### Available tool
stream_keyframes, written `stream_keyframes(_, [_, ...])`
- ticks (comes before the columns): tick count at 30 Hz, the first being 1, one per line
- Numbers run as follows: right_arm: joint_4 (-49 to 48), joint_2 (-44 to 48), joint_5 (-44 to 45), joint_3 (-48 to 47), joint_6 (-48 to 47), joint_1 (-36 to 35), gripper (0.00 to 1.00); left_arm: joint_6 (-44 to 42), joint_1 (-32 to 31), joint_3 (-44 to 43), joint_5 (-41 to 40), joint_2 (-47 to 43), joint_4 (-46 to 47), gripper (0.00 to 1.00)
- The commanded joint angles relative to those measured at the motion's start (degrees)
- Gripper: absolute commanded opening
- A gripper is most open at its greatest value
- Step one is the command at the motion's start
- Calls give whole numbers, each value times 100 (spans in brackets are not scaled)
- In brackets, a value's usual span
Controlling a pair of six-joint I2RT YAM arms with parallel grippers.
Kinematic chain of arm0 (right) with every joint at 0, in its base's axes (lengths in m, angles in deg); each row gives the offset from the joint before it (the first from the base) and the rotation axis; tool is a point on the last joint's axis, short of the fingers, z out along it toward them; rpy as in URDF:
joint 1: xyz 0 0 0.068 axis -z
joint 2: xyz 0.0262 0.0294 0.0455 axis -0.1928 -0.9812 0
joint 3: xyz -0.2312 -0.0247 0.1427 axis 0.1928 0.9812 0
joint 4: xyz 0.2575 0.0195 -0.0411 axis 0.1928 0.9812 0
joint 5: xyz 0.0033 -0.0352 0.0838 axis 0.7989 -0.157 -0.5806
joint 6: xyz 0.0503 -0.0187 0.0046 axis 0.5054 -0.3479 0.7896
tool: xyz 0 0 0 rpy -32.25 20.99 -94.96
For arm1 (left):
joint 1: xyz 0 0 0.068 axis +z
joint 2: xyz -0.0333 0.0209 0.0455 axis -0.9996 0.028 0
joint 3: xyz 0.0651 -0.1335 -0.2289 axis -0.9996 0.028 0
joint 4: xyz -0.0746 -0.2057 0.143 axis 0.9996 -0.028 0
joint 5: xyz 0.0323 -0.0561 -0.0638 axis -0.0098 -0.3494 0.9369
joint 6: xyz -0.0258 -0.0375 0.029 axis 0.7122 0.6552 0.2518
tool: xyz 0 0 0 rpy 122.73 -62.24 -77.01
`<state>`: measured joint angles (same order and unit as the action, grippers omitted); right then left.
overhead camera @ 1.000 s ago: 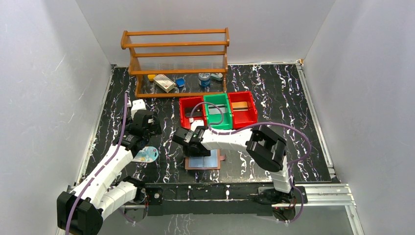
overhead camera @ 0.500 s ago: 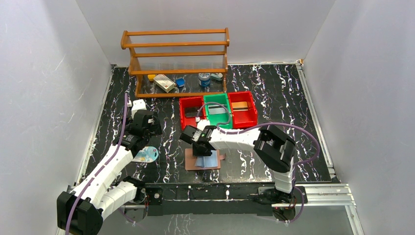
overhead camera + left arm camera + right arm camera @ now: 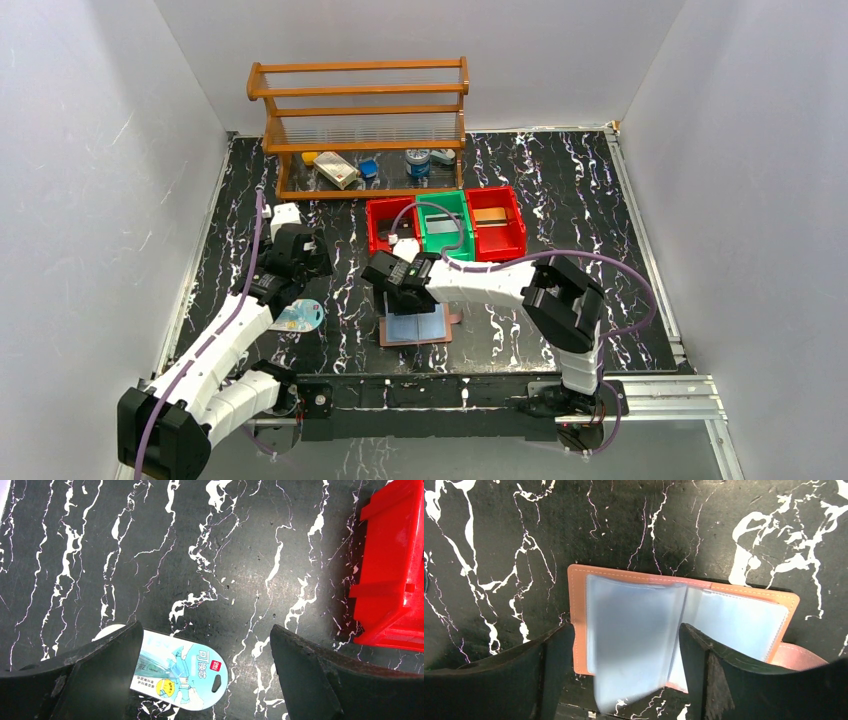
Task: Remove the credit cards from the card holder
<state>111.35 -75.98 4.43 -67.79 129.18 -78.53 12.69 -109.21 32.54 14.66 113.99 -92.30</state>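
Observation:
The card holder (image 3: pixel 415 327) lies open on the black marble table, reddish-brown leather with pale bluish clear pockets. In the right wrist view its leather edge (image 3: pixel 578 620) shows, and one pale bluish leaf (image 3: pixel 634 630) stands up from it, blurred; I cannot tell whether it carries a card. My right gripper (image 3: pixel 404 288) hovers just above the holder, its jaws wide open on either side of that leaf (image 3: pixel 625 630). No credit card shows plainly. My left gripper (image 3: pixel 303 262) is open and empty (image 3: pixel 205 630) over a pale blue blister package at the left.
A pale blue blister package (image 3: pixel 297 317) lies under the left gripper (image 3: pixel 180 670). Three bins stand behind the holder: red (image 3: pixel 390 228), green (image 3: pixel 444 225), red (image 3: pixel 495 222). A wooden rack (image 3: pixel 360 130) with small items stands at the back.
The right gripper rose a little off the card holder with a bluish leaf lifted, then shifted slightly left; the leaf is now swinging and the holder lies flatter. The left arm has barely moved.

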Motion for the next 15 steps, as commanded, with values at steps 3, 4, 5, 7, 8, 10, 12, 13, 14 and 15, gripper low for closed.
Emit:
stream_keyframes(3, [560, 557, 550, -160, 131, -32, 88, -62, 25, -24, 46, 33, 42, 98])
stream_keyframes(4, [677, 575, 647, -130, 200, -34, 89, -69, 25, -25, 69, 34, 41, 98])
stream_keyframes(5, [793, 586, 729, -98, 298, -30, 89, -70, 21, -23, 88, 34, 39, 98])
stream_keyframes(7, [1017, 565, 850, -7, 507, -26, 90, -71, 25, -24, 107, 57, 50, 98])
stream_keyframes(8, [1072, 543, 853, 36, 576, -26, 91, -71, 23, -24, 117, 52, 50, 98])
stream_keyframes(10, [1166, 471, 814, 78, 689, -17, 91, -79, 21, -25, 137, 79, 50, 98])
stream_keyframes(12, [1213, 368, 741, 85, 737, -15, 91, -84, 25, -24, 154, 91, 50, 98])
stream_keyframes(13, [1236, 291, 720, 81, 755, -16, 92, -88, 20, -33, 163, 103, 58, 98])
stream_keyframes(14, [1271, 232, 706, 69, 774, -17, 92, -88, 21, -34, 172, 114, 59, 98])
stream_keyframes(15, [1285, 181, 697, 67, 779, -14, 92, -88, 23, -35, 181, 121, 59, 98])
